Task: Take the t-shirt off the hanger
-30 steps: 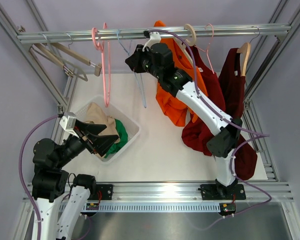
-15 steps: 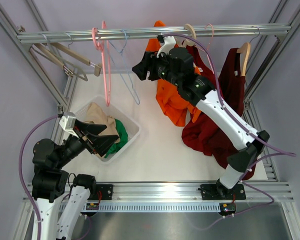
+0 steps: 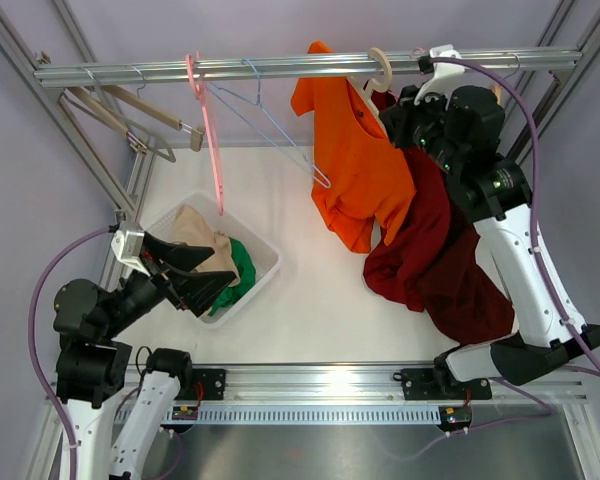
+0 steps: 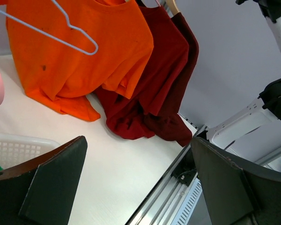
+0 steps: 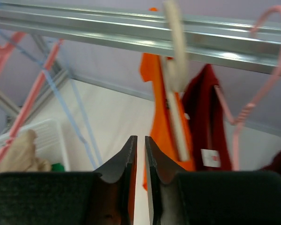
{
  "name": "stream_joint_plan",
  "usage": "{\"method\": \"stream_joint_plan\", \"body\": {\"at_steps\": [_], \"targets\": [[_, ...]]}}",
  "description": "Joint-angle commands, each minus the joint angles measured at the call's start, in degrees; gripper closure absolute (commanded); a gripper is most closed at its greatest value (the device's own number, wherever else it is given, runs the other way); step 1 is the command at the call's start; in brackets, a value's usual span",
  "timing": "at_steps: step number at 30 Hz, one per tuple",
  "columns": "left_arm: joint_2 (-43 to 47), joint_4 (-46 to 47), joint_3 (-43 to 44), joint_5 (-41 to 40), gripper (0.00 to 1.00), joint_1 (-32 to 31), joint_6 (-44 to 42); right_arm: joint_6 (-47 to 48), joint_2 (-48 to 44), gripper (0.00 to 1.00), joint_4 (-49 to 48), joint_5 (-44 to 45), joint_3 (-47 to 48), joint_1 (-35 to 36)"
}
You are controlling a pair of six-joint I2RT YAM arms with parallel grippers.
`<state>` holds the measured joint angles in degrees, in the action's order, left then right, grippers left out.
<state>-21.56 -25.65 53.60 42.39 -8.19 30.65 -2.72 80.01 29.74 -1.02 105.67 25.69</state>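
The orange t-shirt (image 3: 355, 170) hangs on a pale wooden hanger (image 3: 382, 68) from the top rail (image 3: 130, 72). It also shows in the left wrist view (image 4: 79, 65) and the right wrist view (image 5: 157, 108), under its hanger (image 5: 174, 70). My right gripper (image 3: 394, 116) is high by the rail, just right of the orange shirt's collar. It is shut and empty (image 5: 140, 138). My left gripper (image 3: 195, 278) is open and empty over the basket, far from the shirt (image 4: 138, 139).
Dark red shirts (image 3: 430, 250) hang right of the orange one, their hems on the table. A blue wire hanger (image 3: 280, 135) and a pink hanger (image 3: 208, 130) hang empty to the left. A white basket (image 3: 270, 262) holds clothes. Bare wooden hangers (image 3: 130, 115) hang at far left.
My right arm has swung from left of the orange shirt across to its right, gripper still shut. The blue hanger has swung right and the orange shirt is less hidden by the arm. My left arm has barely moved.
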Motion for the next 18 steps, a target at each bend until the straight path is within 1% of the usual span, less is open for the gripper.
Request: {"method": "stream_joint_plan", "body": {"at_steps": [1,2,5,7,10,11,12,13,14,16,17,18], "targets": [[-2.69,2.1,1.68,4.1,0.01,-0.16,0.99,7.2,1.89,0.75,3.57,-4.67,0.76,-3.89],[-2.96,2.18,1.85,4.62,0.01,-0.16,0.64,9.12,2.69,0.66,4.27,-6.09,1.73,-5.38],[-3.4,2.18,1.94,4.98,0.01,-0.17,-0.15,10.63,7.17,0.52,7.7,-7.07,6.91,-6.18],[-4.62,2.18,2.2,4.98,0.01,-0.43,-0.68,10.81,9.97,0.5,9.02,-6.72,9.89,-6.53],[-7.26,1.48,5.36,4.28,0.01,-4.63,-3.58,11.07,12.79,0.48,9.55,-5.85,12.45,-6.97],[-9.09,0.61,6.68,3.76,0.01,-7.6,-5.5,11.16,13.24,0.48,9.46,-5.49,12.81,-7.06],[-10.16,-0.7,8.08,2.97,0.01,-8.77,-6.65,11.33,13.68,0.48,9.38,-5.31,12.98,-6.97],[-11.04,-2.98,10.36,0.35,0.01,-10.69,-7.7,11.42,14.12,0.48,9.29,-5.49,12.98,-7.06],[-12.35,-3.26,10.82,-0.63,0.01,-11.49,-8.58,11.34,14.3,0.49,9.03,-5.84,12.81,-6.97],[-13.24,-3.09,10.04,-2.82,0.01,-12.81,-8.59,10.9,13.78,0.54,7.1,-7.15,10.37,-7.06],[-13.68,-3.09,9.51,-4.32,0.01,-14.56,-8.68,10.11,13.16,0.57,4.57,-7.68,9.13,-7.06],[-13.86,-3.09,8.89,-8.08,0.01,-15.62,-8.86,9.58,12.2,0.6,3.41,-8.21,6.77,-6.97]]}}
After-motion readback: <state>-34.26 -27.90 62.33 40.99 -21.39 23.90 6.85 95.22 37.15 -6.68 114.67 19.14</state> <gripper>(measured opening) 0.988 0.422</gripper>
